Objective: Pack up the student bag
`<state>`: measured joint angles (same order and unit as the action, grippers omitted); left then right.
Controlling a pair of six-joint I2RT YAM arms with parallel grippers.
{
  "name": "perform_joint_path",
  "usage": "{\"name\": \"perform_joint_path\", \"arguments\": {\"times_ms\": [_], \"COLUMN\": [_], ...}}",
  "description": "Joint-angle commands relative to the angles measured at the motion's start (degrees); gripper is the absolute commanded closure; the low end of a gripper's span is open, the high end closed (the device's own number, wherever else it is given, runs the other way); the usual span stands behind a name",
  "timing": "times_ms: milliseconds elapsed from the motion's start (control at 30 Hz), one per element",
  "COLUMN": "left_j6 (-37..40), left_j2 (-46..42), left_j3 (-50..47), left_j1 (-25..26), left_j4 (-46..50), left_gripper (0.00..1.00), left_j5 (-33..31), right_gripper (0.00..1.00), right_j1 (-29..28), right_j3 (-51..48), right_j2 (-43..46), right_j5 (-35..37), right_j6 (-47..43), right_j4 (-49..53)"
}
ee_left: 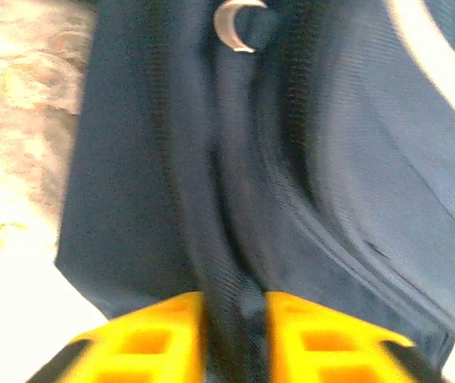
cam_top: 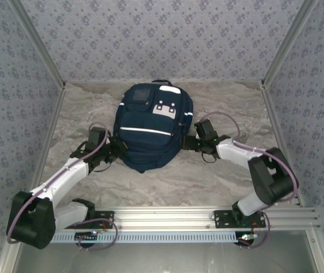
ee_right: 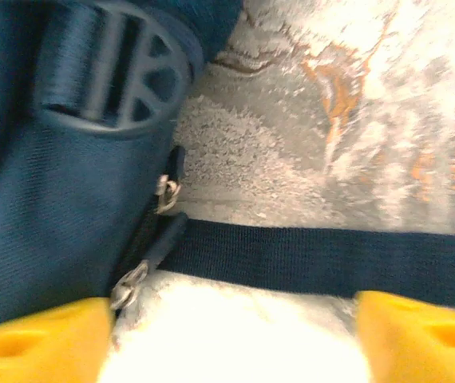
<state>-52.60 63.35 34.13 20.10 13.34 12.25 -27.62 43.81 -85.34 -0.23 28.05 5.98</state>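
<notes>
Fingers [ee_left: 148, 339] of the left hand [ee_left: 235, 319] are clamped on a fold of the student bag [cam_top: 150, 125], laid lengthwise on the worktop [cam_top: 207, 176] between both hands; the right hand [ee_right: 235, 327] is spread above its strap [ee_right: 331, 259].

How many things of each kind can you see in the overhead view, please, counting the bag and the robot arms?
student bag: 1
robot arms: 2, the left arm and the right arm
Total: 3
</notes>
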Motion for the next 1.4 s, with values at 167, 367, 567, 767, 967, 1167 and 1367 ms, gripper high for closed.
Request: {"name": "perform_joint_path", "arguments": {"times_ms": [167,367,567,767,967,1167,1367], "left_j6": [12.5,14.0,17.0,21.8,34.0,44.2,51.3], "left_j2": [-9.6,-11.8,-12.3,-15.6,-16.8,-14.4,-3.1], "left_j3": [4.9,8.9,11.1,7.3,0.5,-6.9,-8.9], "left_j1": [1.6,1.4,1.3,0.9,-0.2,-4.2,-11.5], "left_j4": [-3.5,3.3,5.8,0.8,-9.2,-23.7,-33.8], "left_gripper": [0.02,0.02,0.02,0.02,0.02,0.02,0.02], "left_j5": [3.4,-5.0,-11.7,-18.5,-23.9,-26.4,-25.8], "right_gripper": [0.0,0.0,0.0,0.0,0.0,0.0,0.0], "right_j1": [-2.8,-2.5,-1.7,-0.1,1.7,1.8,2.4], "right_j3": [-4.9,-4.9,-8.3,-10.0,-13.6,-24.0,-30.4], "right_j2": [25.2,34.4,37.9,38.3,38.2,38.0,31.6], "right_j5": [13.3,13.8,15.0,14.4,12.3,11.7,19.2], "right_j6": [-3.4,-3.0,-5.6,-8.0,-11.1,-22.9,-36.1], "right_j4": [4.7,10.4,7.5,4.8,-2.2,-22.2,-40.4]}}
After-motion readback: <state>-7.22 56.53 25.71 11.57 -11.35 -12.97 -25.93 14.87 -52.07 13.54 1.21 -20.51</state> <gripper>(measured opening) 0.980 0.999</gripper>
